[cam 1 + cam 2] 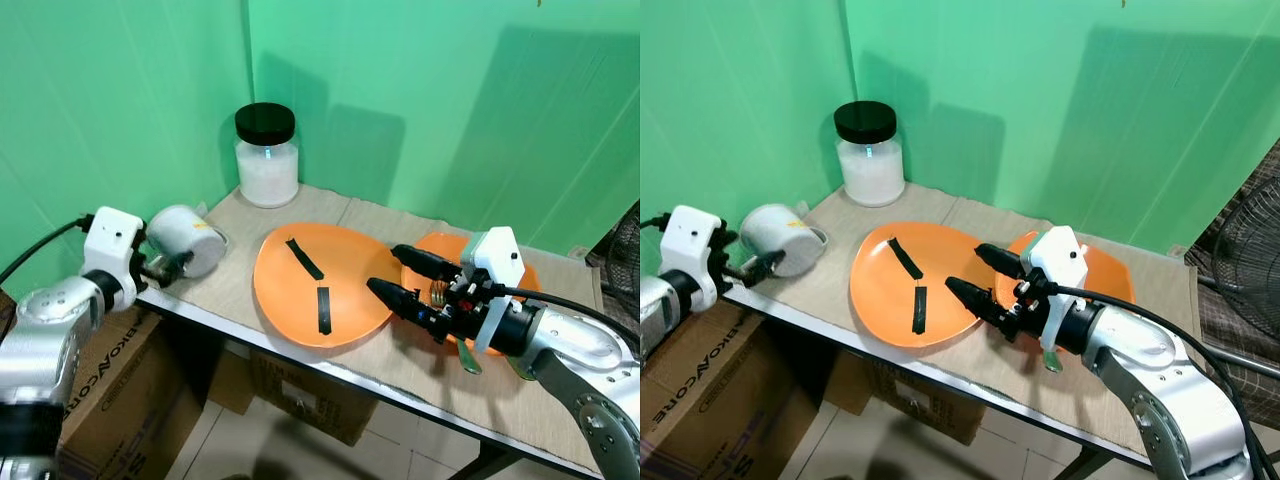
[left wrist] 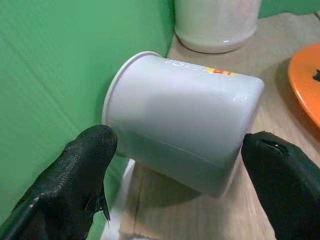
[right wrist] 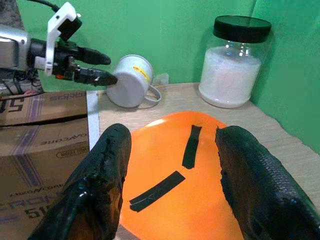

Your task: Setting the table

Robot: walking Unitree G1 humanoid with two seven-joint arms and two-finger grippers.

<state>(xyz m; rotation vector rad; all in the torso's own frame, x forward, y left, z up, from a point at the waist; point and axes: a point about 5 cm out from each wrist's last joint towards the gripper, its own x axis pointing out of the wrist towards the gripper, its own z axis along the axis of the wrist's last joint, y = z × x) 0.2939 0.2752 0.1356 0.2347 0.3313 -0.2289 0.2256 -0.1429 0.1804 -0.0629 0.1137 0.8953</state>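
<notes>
Your left gripper (image 1: 170,262) sits at the table's left end with fingers spread wide on either side of the white mug (image 1: 187,239); wrist view shows both pads (image 2: 87,165) just off the mug's wall, not clearly touching; mug lies on its side on the beige cloth (image 1: 400,360), handle toward the plate, close to the green wall (image 1: 120,110). Your right gripper (image 1: 395,275) is open too, two black fingers apart and pointing left over the edge of the large orange plate (image 1: 290,300); nothing between them. That plate has two black strips (image 1: 323,310) on it and lies mid-table, close to the front edge; a second orange plate (image 1: 440,250) lies behind your right wrist, with a green utensil (image 1: 468,360) beside it, mostly hidden by the arm. Glass jar (image 1: 266,157) with black lid and white contents stands upright at the back corner; cardboard boxes (image 1: 105,380) under the table (image 1: 250,335).
</notes>
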